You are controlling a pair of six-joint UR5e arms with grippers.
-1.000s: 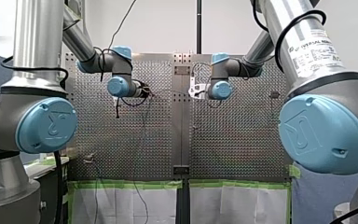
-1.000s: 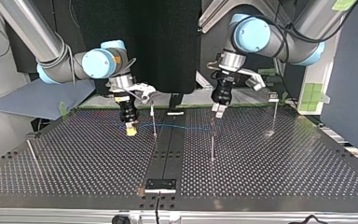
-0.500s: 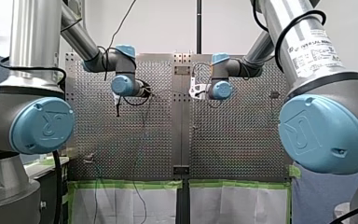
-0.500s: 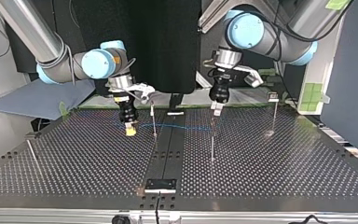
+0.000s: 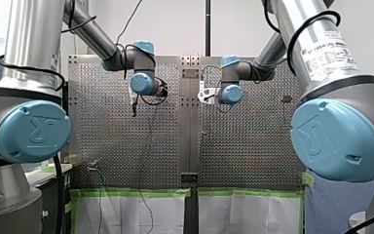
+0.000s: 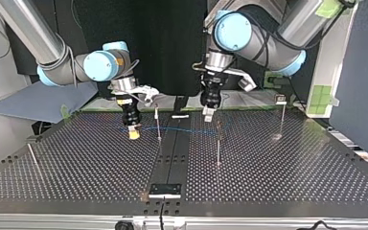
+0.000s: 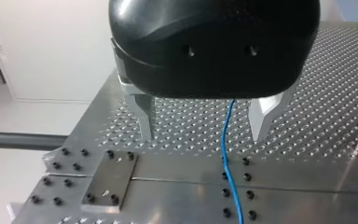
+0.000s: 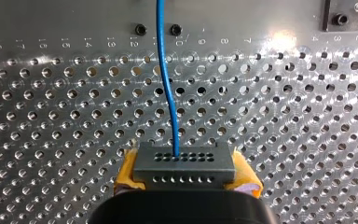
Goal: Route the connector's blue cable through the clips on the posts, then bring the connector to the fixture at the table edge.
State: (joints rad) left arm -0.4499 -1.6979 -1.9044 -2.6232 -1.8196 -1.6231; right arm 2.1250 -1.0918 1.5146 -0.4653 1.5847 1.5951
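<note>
My right gripper [image 8: 185,184] is shut on the grey connector [image 8: 185,164], which sits between its yellow pads. The blue cable [image 8: 167,88] leaves the connector and runs ahead over the perforated plate. In the top view my right gripper [image 6: 134,134] hangs low at the left of a thin post [image 6: 157,122]. From there the blue cable [image 6: 184,130] stretches past that post towards a second post [image 6: 217,146]. My left gripper [image 6: 208,114] hovers between the two posts. Its metal fingers [image 7: 145,116] stand open, and the cable [image 7: 227,158] runs on the table below the gap, untouched.
A third post [image 6: 282,116] stands at the top view's far right and a leaning one [image 6: 32,159] at its left. A small metal fixture plate [image 6: 165,190] sits at the near table edge on the dark centre strip [image 6: 175,148].
My left arm has swung towards the top view's left, carrying its open gripper from above the second post into the gap between the two posts. My right arm has stayed still.
</note>
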